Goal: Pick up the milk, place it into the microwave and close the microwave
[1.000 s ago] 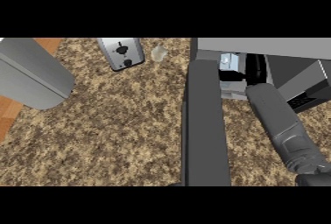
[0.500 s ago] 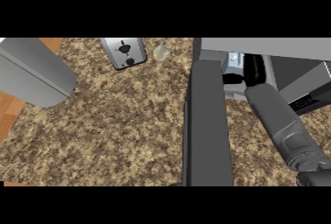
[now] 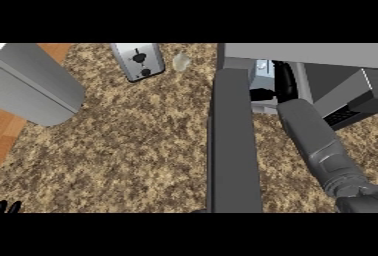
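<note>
Forearm [image 3: 317,140] shifted, milk [image 3: 261,74] in robot hand [image 3: 285,84]

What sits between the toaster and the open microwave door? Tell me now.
In the head view, a small pale glass-like object stands on the counter, between the toaster and the open microwave door, nearer the toaster.

I watch through one head camera, aimed steeply down, close above the counter [image 3: 140,145] and microwave [image 3: 295,51].
</note>
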